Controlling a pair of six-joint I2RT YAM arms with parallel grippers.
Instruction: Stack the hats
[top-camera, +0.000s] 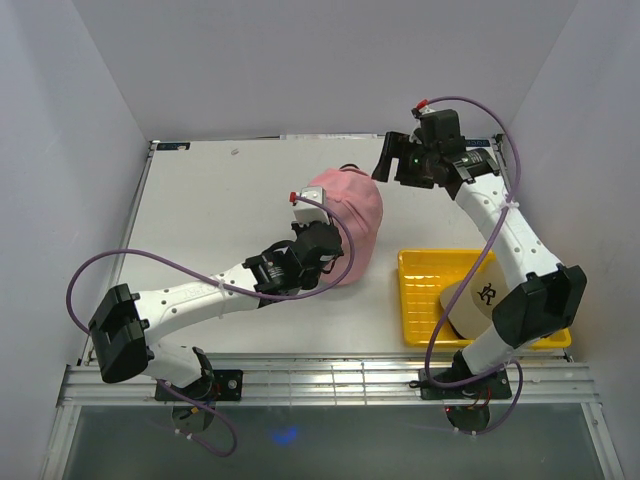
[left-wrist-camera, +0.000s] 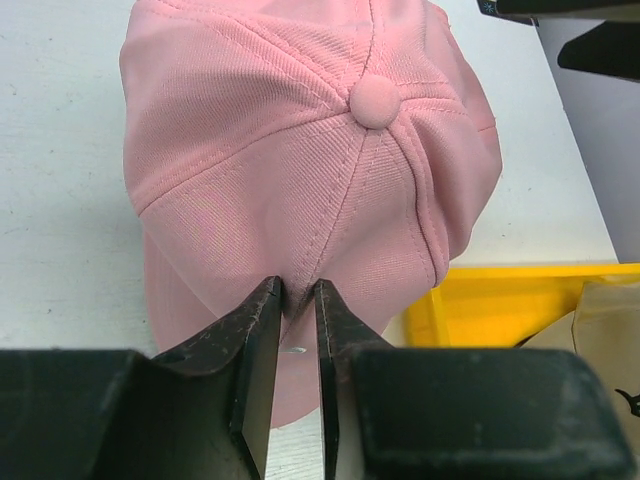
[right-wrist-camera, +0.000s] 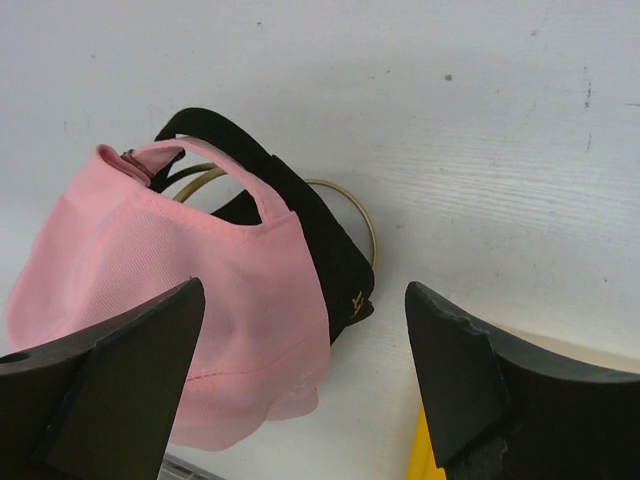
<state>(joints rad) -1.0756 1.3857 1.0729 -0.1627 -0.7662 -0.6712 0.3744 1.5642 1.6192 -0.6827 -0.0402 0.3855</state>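
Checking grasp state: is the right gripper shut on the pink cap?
No, the right gripper is wide open above the pink cap, gripping nothing.

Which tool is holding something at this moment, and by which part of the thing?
The left tool pinches the pink cap by a crown seam below its top button. The right tool is open and holds nothing.

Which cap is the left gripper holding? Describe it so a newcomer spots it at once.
Over the white table, look just left of the yellow tray: the pink cap hangs in the air above mid-table, the left gripper pinching a fold of its crown. It is the only pink one, held over a black cap, while the tan cap lies in the tray.
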